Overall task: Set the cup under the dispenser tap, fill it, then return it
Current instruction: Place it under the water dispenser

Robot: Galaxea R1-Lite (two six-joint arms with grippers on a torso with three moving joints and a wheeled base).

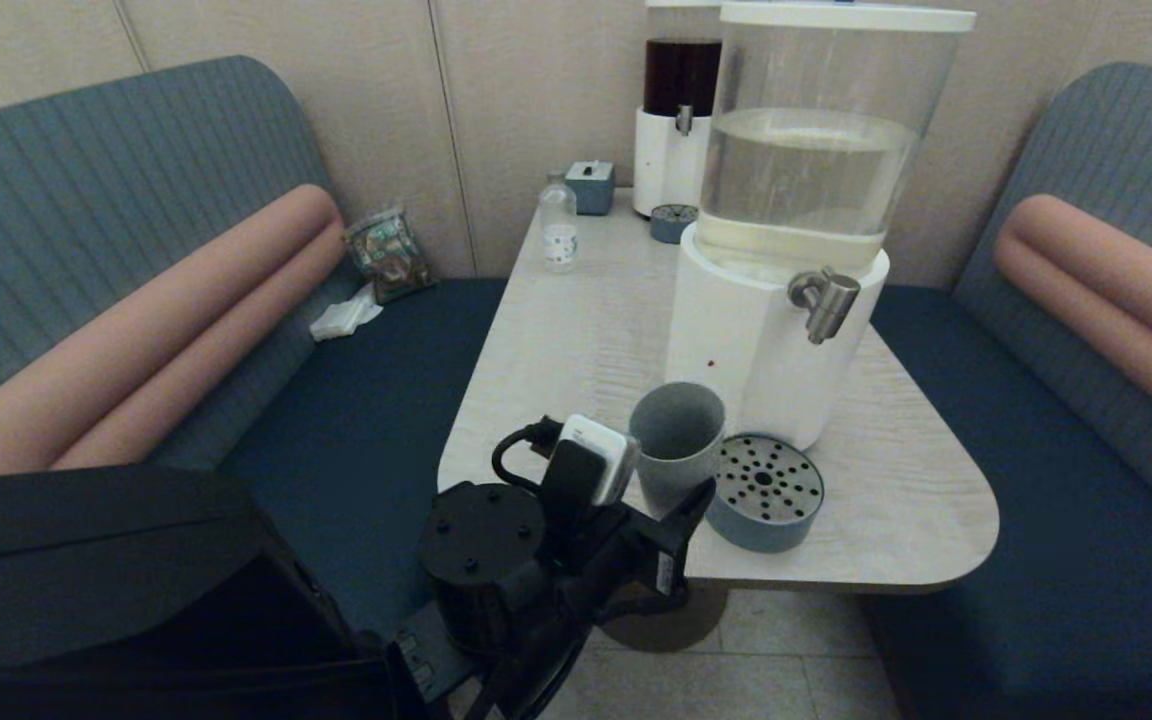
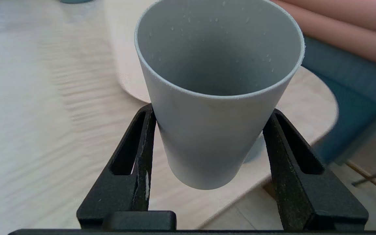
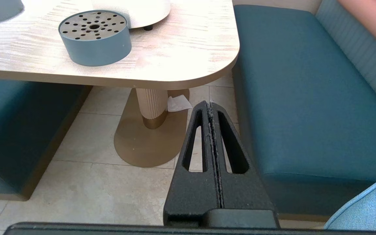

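Head view: left gripper (image 1: 678, 478) sits at the near table (image 1: 576, 340) edge, jaws closed around the lower part of the cup (image 1: 677, 435), grey-blue, upright, mouth empty. Round drip tray (image 1: 766, 505) just beside the jaws on the right, close to the cup. Dispenser tap (image 1: 824, 300) above and beyond the jaws, off to the right, well apart from the cup rim; white-based dispenser (image 1: 766, 340) behind the cup. Left wrist view: cup (image 2: 219, 94) clamped between both fingers (image 2: 142, 147), base hanging clear of the table (image 2: 44, 114), inside dry apart from specks. Right wrist view: right gripper (image 3: 211, 111) parked low over the floor, jaws pressed fully together, holding nothing; drip tray (image 3: 95, 39) on the table (image 3: 175, 55) ahead, well apart.
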